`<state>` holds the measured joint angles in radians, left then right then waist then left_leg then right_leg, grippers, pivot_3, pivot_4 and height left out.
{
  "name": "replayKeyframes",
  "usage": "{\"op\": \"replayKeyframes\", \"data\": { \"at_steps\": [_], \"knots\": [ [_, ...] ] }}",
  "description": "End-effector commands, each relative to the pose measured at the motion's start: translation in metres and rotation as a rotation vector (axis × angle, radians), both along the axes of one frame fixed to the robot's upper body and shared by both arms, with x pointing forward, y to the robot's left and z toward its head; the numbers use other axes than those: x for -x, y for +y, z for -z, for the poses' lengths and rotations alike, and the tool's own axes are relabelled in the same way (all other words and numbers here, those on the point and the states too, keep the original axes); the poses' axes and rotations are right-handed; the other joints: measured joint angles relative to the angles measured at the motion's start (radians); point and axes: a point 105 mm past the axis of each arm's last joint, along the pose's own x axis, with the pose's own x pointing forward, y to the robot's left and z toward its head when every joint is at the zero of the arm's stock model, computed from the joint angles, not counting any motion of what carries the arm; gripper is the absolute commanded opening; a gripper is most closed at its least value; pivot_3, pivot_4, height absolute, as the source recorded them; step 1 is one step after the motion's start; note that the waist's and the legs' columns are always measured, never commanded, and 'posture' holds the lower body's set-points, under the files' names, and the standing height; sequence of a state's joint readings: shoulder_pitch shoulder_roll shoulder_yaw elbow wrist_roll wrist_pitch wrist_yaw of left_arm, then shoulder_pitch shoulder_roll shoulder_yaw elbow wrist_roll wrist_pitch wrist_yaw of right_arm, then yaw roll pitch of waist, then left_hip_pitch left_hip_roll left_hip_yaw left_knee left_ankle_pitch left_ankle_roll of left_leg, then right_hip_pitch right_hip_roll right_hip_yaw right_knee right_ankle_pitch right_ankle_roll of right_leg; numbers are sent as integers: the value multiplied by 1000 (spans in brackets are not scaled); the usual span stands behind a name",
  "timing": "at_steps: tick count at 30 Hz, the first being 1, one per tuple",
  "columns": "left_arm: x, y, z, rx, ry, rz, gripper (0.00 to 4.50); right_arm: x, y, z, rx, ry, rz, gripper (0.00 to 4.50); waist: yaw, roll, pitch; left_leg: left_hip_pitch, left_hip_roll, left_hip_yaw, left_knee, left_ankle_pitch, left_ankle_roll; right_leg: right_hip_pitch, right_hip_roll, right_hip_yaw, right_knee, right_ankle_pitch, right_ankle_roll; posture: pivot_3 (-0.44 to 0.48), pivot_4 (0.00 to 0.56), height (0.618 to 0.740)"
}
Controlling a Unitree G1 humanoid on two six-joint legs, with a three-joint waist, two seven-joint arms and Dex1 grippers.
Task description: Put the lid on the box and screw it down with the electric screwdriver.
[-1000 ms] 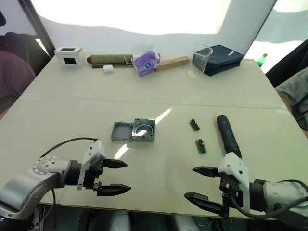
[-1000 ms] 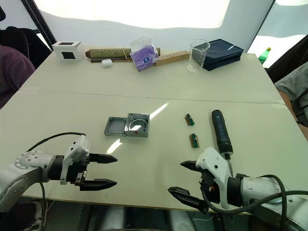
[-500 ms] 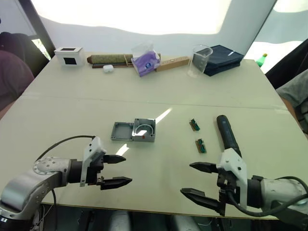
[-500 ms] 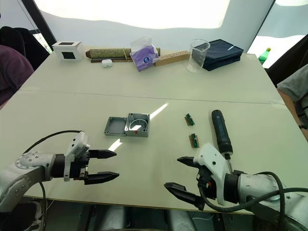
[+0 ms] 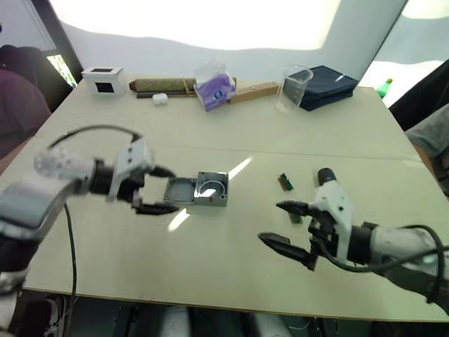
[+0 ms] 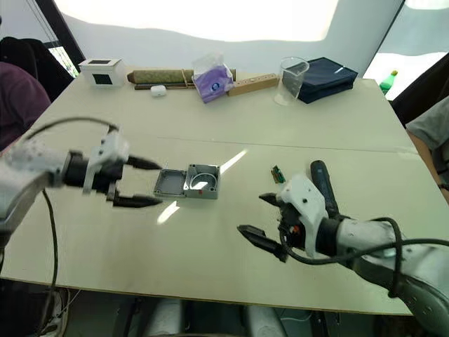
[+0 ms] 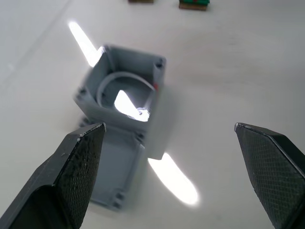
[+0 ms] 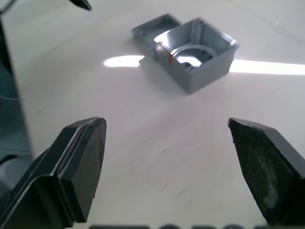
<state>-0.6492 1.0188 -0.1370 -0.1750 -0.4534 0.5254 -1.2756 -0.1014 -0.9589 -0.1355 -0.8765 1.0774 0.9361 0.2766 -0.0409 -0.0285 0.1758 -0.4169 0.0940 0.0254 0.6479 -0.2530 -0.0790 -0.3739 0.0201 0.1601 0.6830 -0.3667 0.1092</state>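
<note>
Box: small deep square grey enclosure [image 5: 211, 189] standing open side up near the middle of the pale worktop [image 5: 231, 267]; a red mark shows on its near wall, a curved rim inside.
Lid: shallow square grey cover [image 5: 179, 190] lying hollow side up on the worktop, touching the box on the robot's left side.
Electric screwdriver: thick black cylindrical tool [image 6: 323, 187] lying on the worktop to the right of the box, well apart from it, its near end hidden behind the right arm.
Left end effector: [image 5: 163, 190] two black fingers spread apart, holding nothing, just left of the lid, one finger above it and one at its near edge.
Right end effector: [image 5: 284, 225] fingers wide apart, empty, above the worktop in front of the screwdriver, right of the box.
Small parts: two small green and brown boards, one [image 5: 285, 182] lying between box and screwdriver, the other [image 5: 295, 217] beside the right end effector's finger.
Far edge: white cube with black window [image 5: 102, 80], clear plastic beaker [image 5: 293, 87], dark blue flat case [image 5: 327, 77].
</note>
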Motion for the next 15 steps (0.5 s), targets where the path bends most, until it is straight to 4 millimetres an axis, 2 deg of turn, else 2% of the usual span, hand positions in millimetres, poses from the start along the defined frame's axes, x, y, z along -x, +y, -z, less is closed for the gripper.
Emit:
{"op": "replayKeyframes", "data": {
  "at_steps": [1,6,10,15],
  "knots": [
    [2,-24,12,-126,-39,190,4462,-9,10,4,27,-28,26,4500,-1,0,0,-1,0,0,0,-1,1,-1,0,0,0,0,0,0,150,739],
    [0,-44,20,-165,-25,283,4462,-12,22,12,31,-24,30,4500,-4,1,0,-7,2,-1,0,1,-1,-9,2,0,4,0,-1,0,150,739],
    [-13,-60,39,-279,-55,311,4462,-9,30,22,46,-37,33,4500,1,1,0,-10,2,-1,2,2,-2,-13,2,0,8,0,-1,0,150,739],
    [-27,-66,46,-331,-63,286,4462,-10,32,25,26,-55,76,4500,-1,1,0,-10,1,0,3,1,-1,-13,1,0,8,0,-1,0,150,739]
  ]
}}
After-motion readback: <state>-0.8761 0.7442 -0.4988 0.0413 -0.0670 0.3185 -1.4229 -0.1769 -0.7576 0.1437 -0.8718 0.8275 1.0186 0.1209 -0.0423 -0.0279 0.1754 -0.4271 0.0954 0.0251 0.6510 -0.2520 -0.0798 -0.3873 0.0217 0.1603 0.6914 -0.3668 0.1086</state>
